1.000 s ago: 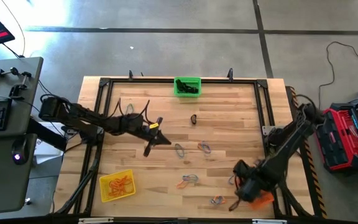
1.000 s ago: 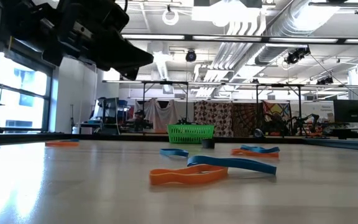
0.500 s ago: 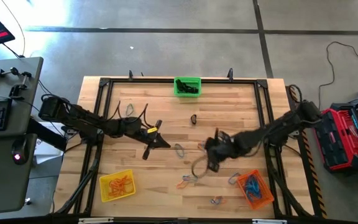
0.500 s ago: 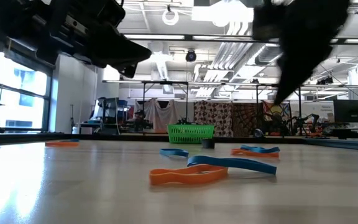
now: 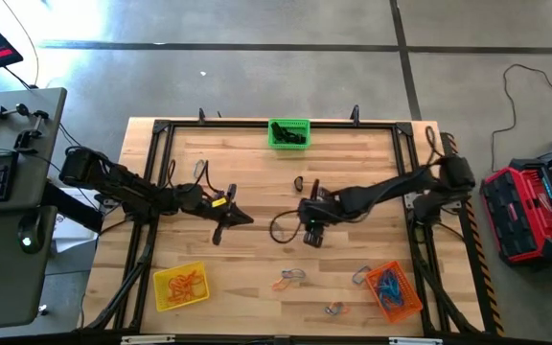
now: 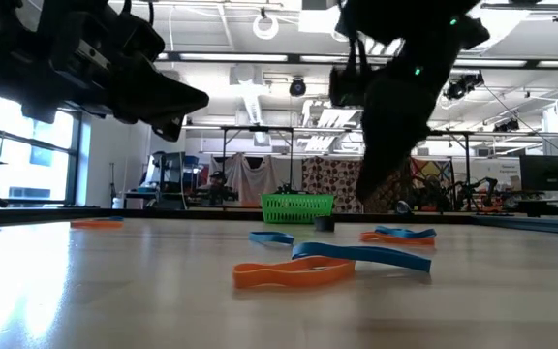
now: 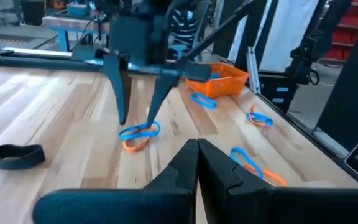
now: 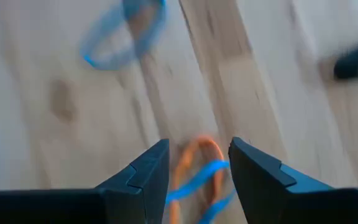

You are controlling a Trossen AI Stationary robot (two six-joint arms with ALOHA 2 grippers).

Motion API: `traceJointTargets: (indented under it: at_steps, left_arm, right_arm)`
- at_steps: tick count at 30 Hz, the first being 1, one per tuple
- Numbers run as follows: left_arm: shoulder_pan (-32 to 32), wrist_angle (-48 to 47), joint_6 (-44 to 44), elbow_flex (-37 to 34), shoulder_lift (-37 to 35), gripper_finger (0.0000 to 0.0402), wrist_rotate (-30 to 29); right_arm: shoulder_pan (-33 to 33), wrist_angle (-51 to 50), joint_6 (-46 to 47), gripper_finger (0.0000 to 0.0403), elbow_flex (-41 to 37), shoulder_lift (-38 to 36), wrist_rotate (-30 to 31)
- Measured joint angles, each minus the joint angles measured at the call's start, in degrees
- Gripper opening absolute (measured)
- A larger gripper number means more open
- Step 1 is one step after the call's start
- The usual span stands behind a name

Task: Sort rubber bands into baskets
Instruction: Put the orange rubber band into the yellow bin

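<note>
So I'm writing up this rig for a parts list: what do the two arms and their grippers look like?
Both arms are dark, slim and jointed, with black cables looping along them. The left gripper has a small yellow mark behind its two tapered black fingers. The right gripper has two long thin dark fingers under a blocky body.

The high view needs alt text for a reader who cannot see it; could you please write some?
Seen from above, the right gripper hangs open over rubber bands at the middle of a wooden table, with the shut left gripper beside it. A green basket sits at the far edge, a yellow basket and an orange basket near the front corners.
</note>
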Motion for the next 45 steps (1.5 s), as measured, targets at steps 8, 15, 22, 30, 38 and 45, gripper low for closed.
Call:
traceJointTargets:
  at_steps: [8, 15, 22, 30, 38, 45]
  left_arm:
    - [0.0, -0.3, 0.0, 0.0, 0.0, 0.0, -0.1]
    - [0.0, -0.7, -0.1, 0.1, 0.0, 0.0, -0.1]
    - [-0.1, -0.7, -0.8, 0.1, 0.0, 0.0, -0.1]
    - [-1.0, -0.8, -3.0, 0.2, 0.0, 0.0005, -6.0]
    - [-4.1, -1.3, -3.0, 1.4, 0.0, 0.0054, -12.1]
    - [-6.5, -10.9, -3.0, 6.5, 0.0, 0.0109, -18.7]
  right_arm:
    - [-3.2, -8.5, -2.9, 0.0152, 5.7, 7.1, -4.7]
    - [-5.6, -8.5, -5.2, 0.0088, 5.8, 9.9, -8.1]
    - [-5.8, -7.2, -7.4, 0.0007, 5.8, 8.7, -6.4]
    - [-2.5, -1.2, -6.6, 0.0003, 5.8, 3.6, 0.2]
    - [2.8, 6.2, -3.5, 0.0001, 5.8, 2.9, 13.1]
    - [6.9, 17.8, -5.6, 0.0, 5.7, 2.9, 22.8]
